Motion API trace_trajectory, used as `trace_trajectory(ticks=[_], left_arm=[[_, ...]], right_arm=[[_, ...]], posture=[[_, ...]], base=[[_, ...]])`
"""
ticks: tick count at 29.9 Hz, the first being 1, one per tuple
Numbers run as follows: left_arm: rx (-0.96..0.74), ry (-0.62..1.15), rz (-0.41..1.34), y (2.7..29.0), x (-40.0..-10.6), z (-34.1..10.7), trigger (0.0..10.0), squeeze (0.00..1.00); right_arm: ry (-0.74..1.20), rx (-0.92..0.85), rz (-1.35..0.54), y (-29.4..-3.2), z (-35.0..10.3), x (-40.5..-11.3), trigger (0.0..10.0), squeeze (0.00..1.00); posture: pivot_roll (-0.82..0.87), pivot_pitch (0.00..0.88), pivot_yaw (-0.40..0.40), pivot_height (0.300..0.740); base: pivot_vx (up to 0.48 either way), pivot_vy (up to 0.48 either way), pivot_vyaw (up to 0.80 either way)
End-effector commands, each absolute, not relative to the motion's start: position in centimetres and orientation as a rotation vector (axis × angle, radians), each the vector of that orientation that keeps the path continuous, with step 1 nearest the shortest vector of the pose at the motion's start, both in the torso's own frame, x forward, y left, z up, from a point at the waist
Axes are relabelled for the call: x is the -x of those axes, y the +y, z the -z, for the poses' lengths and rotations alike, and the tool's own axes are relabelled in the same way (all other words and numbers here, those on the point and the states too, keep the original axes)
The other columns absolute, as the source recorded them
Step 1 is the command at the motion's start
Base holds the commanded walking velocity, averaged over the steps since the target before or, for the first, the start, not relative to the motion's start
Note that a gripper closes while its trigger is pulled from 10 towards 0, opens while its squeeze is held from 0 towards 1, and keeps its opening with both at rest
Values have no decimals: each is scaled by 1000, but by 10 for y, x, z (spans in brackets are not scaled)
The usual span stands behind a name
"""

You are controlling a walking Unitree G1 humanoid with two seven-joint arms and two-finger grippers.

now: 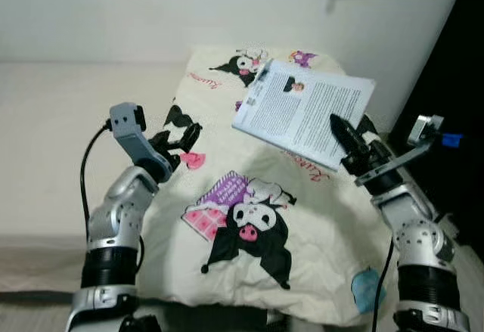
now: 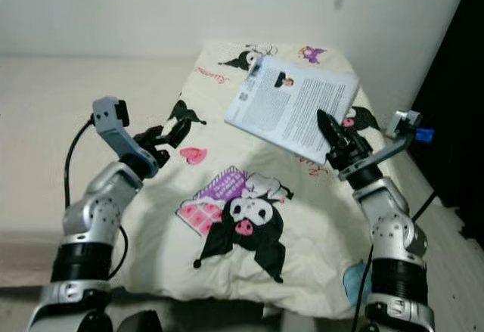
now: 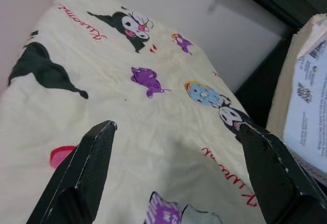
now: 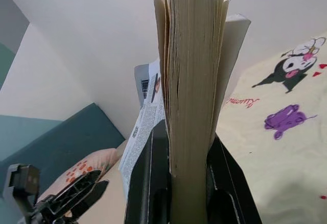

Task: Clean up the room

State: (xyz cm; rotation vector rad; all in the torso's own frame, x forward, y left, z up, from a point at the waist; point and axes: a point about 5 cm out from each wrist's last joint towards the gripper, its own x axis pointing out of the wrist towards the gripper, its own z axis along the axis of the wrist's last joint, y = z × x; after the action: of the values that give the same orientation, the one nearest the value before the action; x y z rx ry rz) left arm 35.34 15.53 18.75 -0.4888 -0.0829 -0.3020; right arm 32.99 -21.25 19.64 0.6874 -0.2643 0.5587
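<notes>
One book (image 1: 304, 110), one cartoon-print blanket (image 1: 249, 196). Right gripper (image 1: 349, 144) clamps the book's right edge, lifted above blanket. Left gripper (image 1: 178, 139) spread, holding nothing.

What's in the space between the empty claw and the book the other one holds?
Only the cartoon-print blanket lies between the left gripper and the book, seen in the left eye view.
</notes>
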Motion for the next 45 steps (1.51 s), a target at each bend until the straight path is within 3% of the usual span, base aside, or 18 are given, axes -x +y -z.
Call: trace_trajectory(ticks=[1,7,12,18,26,30,37,45], left_arm=[[497,-75,294,154,-355,-187,10000,0],[494,-102,273,146,-352,-183,10000,0],[435,-22,287,140,-355,-176,10000,0],[406,-12,328,133,-353,-173,10000,0],[444,-54,322,134,-352,-174,10000,0],[378,-22,288,139,-353,-167,10000,0],[329,4,270,141,-352,-160,10000,0],[283,83,145,162,-348,-126,10000,0]], right_arm=[[-299,-683,-577,-211,-205,-329,10000,0],[-266,-687,-594,-201,-197,-328,10000,0],[-250,-683,-601,-199,-194,-328,10000,0],[-221,-660,-623,-195,-191,-328,10000,0],[-189,-642,-617,-190,-184,-329,10000,0],[-145,-627,-573,-190,-173,-331,10000,0],[-126,-608,-570,-188,-163,-328,10000,0],[-87,-547,-603,-180,-154,-322,10000,0]], posture=[[-92,0,-23,576],[-89,0,-28,601],[-89,0,-30,621],[-90,0,-30,661],[-84,0,-26,691],[-81,0,-22,711],[-82,0,-17,711],[-84,0,-10,711]], base=[[0,0,0],[-121,0,0],[0,0,0],[-480,0,0],[-420,0,0],[0,0,0],[0,0,0],[0,0,800]])
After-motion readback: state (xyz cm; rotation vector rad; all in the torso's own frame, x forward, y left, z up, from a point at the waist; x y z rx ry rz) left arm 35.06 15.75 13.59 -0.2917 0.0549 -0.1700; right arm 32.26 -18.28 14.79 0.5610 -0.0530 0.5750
